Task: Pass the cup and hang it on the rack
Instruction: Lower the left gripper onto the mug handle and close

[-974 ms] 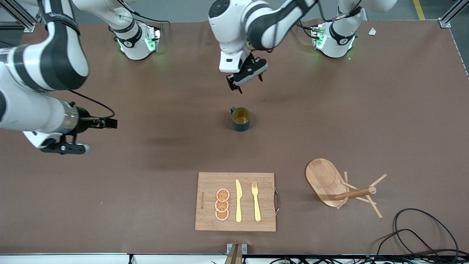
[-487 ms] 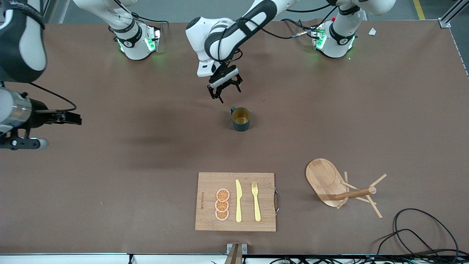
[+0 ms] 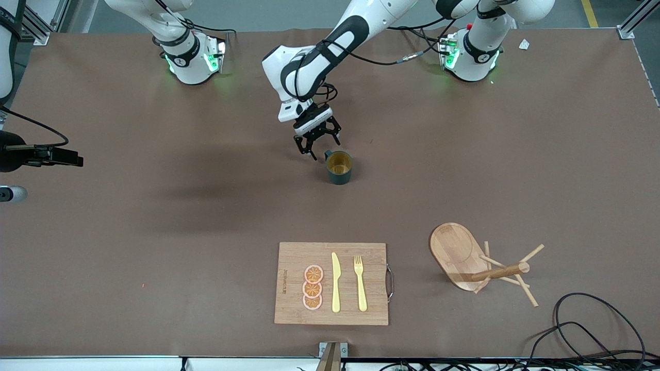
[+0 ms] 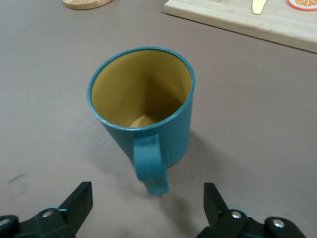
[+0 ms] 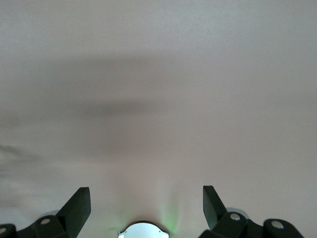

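Note:
The dark teal cup point(image 3: 339, 167) with a mustard-yellow inside stands upright at mid-table, its handle pointing toward the robots' bases. My left gripper point(image 3: 314, 145) is open and low, just beside the handle. In the left wrist view the cup point(image 4: 143, 106) fills the middle, and its handle sits between the open fingers of the left gripper point(image 4: 147, 198) without touching them. The bamboo rack point(image 3: 464, 257) is nearer the front camera, toward the left arm's end. My right gripper point(image 5: 146, 198) is open and empty over bare table at the right arm's end.
A wooden cutting board point(image 3: 332, 283) with a yellow knife, a fork and orange slices lies near the front edge. Black cables point(image 3: 593, 324) coil at the front corner by the rack. The board's edge point(image 4: 237, 17) and the rack base point(image 4: 86, 3) show in the left wrist view.
My left gripper has come down and closer to the cup's handle, staying open. My right arm has drawn back toward its end of the table, almost out of the front view.

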Action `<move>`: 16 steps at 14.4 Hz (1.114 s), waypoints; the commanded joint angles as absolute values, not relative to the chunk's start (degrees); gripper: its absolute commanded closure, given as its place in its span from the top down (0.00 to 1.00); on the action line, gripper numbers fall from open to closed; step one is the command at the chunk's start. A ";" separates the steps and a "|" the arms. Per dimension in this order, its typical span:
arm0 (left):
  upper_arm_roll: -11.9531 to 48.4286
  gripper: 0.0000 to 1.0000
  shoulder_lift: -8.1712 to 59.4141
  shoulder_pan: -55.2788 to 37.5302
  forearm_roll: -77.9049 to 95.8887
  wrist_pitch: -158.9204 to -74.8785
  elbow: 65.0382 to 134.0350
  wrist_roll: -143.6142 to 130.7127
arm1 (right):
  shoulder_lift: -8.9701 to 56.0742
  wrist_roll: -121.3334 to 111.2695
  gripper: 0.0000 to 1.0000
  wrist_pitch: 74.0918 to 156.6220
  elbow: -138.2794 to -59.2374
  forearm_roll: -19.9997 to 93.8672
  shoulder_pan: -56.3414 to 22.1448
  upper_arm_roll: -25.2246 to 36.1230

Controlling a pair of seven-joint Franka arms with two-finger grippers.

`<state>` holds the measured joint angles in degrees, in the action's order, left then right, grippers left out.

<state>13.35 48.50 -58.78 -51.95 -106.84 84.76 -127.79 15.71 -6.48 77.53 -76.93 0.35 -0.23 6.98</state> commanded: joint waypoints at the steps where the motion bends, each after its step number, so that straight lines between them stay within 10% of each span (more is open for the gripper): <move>1: 12.57 0.90 50.45 -59.33 -53.09 -105.56 82.09 -128.32 | 15.73 -7.03 1.00 75.68 -74.89 0.09 0.79 5.54; 8: 9.85 0.70 50.63 -59.50 -53.00 -105.56 82.00 -128.23 | 15.47 -6.15 1.00 74.62 -73.39 2.64 0.18 5.36; 16: 9.93 0.14 50.28 -59.50 -52.73 -105.56 81.83 -127.62 | 14.42 -3.10 1.00 76.82 -73.83 4.31 2.19 2.91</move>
<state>10.29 49.85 -58.87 -52.03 -106.64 83.18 -127.83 15.69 -5.95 76.56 -73.80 3.72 0.41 5.62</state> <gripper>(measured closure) 0.749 0.000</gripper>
